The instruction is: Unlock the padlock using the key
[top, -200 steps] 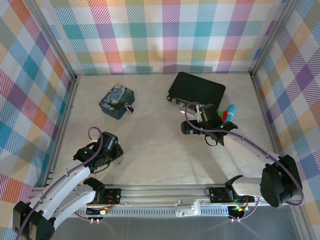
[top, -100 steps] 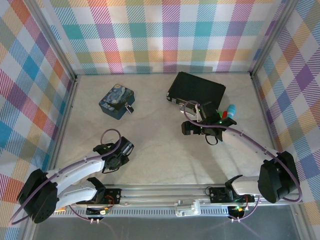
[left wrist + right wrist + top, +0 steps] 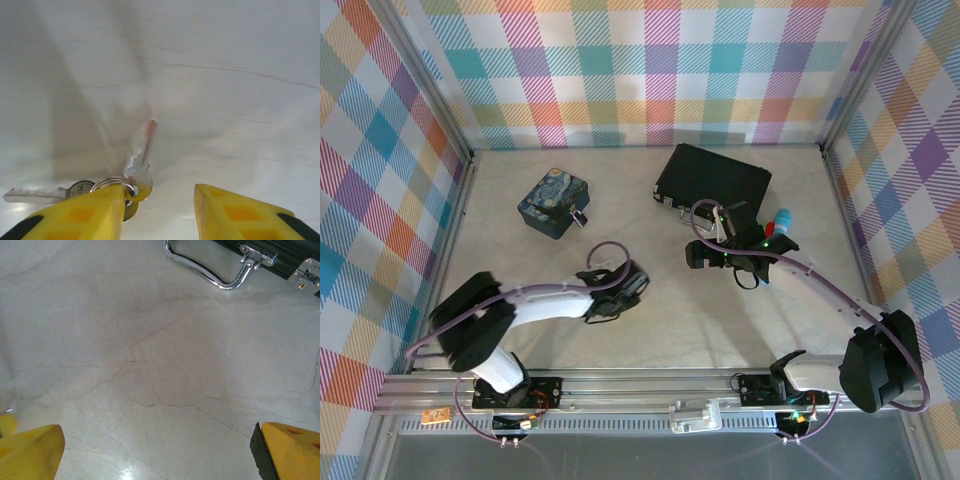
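The key (image 3: 142, 160) is a thin silvery one on a wire ring (image 3: 112, 182) with other keys (image 3: 35, 194). The ring rests against the tip of my left gripper's left finger (image 3: 95, 210), and the key points away, blurred, over the pale table. My left gripper (image 3: 160, 200) is open with nothing in the gap; seen from above, this gripper (image 3: 620, 290) is mid-table. The padlock (image 3: 579, 216) hangs at the right side of the blue painted tin (image 3: 554, 202), slightly towards the front. My right gripper (image 3: 157, 437) stands wide open over bare table, and from above it (image 3: 694, 257) is just in front of the black case (image 3: 712, 180).
The case's chrome handle (image 3: 210, 275) lies close ahead of the right gripper. Coloured objects (image 3: 775, 225) sit right of the right wrist. Checked walls enclose the table on three sides, and a metal rail (image 3: 650, 385) runs along the near edge.
My left arm has swung from the front left of the table rightward to the middle, and its jaws have narrowed. The right arm has barely moved.
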Available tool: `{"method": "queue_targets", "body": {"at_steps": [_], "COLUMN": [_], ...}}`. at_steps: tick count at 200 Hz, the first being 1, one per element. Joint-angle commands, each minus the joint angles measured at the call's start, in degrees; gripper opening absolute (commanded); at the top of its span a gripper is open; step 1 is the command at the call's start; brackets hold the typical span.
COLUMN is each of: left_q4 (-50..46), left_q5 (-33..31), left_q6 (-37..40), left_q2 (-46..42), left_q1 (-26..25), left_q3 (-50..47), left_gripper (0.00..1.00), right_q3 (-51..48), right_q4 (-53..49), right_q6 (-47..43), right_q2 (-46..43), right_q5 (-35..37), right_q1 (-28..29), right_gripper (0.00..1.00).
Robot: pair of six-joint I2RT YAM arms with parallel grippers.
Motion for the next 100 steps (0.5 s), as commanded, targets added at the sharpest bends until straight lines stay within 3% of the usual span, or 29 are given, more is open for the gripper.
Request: {"method": "queue_targets", "body": {"at_steps": [1, 30, 50, 78, 100], "left_q4": [4.3, 2.1, -0.6, -4.9, -3.4], "left_q5": [5.3, 2.6, 0.1, -4.2, -1.9], "left_q6": [0.2, 1.8, 2.9, 5.2, 6.2], "left_q2": [5.1, 1.4, -5.1, -15.3, -20.5], "left_q1": [-0.8, 0.6, 3.6, 8.9, 16.0], "left_q3": [4.7, 3.5, 0.4, -4.5, -8.6], "left_gripper": [0.43, 0.48, 0.51, 0.52, 0.52], "right_q3": [-0.9, -4.0, -6.5, -4.9, -1.2], "right_q4": [-1.7, 0.9, 4.6, 6.0, 5.8], "right_q6": [1.5, 5.5, 9.5, 11.3, 6.0], "right_q2": [-2.4, -2.9, -1.7, 3.8, 9.4], "right_q5": [-1.3, -8.6, -12.3, -12.8, -13.4], "right_q1": [0.2, 0.3, 1.7, 7.6, 12.8], "right_gripper": [0.99, 1.0, 0.88, 0.78, 0.75]}}
